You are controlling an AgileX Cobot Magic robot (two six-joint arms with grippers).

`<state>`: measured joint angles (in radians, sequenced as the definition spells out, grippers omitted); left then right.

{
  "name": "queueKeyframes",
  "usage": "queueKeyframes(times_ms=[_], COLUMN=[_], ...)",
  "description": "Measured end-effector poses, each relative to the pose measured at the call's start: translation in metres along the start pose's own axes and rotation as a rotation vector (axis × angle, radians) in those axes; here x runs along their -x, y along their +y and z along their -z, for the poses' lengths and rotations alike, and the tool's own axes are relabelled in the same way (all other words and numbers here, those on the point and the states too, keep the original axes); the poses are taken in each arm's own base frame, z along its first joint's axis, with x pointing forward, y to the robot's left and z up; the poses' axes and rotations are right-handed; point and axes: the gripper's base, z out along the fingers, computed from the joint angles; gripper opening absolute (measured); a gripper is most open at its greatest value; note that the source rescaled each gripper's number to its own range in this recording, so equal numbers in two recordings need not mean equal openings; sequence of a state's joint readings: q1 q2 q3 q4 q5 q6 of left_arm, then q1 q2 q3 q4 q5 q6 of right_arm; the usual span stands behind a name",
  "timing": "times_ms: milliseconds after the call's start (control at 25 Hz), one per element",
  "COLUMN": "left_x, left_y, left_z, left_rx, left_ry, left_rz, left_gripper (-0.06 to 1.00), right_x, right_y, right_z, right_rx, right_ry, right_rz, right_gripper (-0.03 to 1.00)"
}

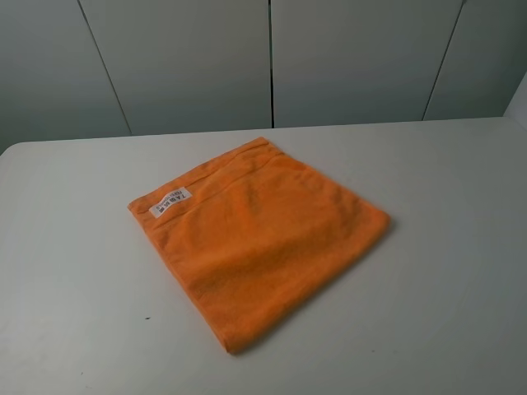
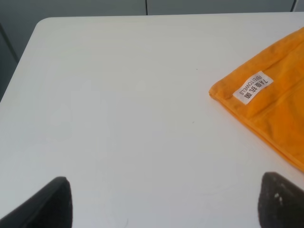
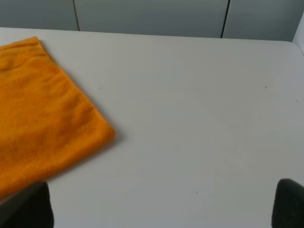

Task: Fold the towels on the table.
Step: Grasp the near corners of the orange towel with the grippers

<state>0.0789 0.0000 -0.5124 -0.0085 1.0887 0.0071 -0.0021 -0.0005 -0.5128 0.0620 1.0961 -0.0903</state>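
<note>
One bright orange towel (image 1: 257, 234) lies flat on the white table (image 1: 445, 271), turned like a diamond, with a small white label (image 1: 169, 202) near its left corner. Neither arm shows in the exterior high view. In the left wrist view the towel (image 2: 275, 109) and its label (image 2: 254, 87) lie off to one side, and the left gripper (image 2: 164, 202) hangs open over bare table, its dark fingertips (image 2: 50, 204) far apart. The right gripper (image 3: 161, 204) is open too, one fingertip (image 3: 28, 206) near the towel's (image 3: 42, 118) edge. Nothing is held.
Grey wall panels (image 1: 272, 58) stand behind the table's far edge. Bare white tabletop surrounds the towel on all sides, with the left table corner (image 2: 45, 23) visible in the left wrist view.
</note>
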Motion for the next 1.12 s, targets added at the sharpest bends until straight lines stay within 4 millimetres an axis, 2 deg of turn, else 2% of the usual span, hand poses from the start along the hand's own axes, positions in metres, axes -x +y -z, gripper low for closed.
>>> queueKeyframes(times_ms=[1120], left_x=[0.0], left_y=[0.0007], left_z=[0.0], left_rx=[0.008], left_ry=[0.0], left_rz=[-0.004], left_gripper=[1.0], right_x=[0.0], right_y=[0.0], right_z=[0.0], right_rx=[0.0], right_ry=[0.0], right_rz=[0.0], right_gripper=[1.0])
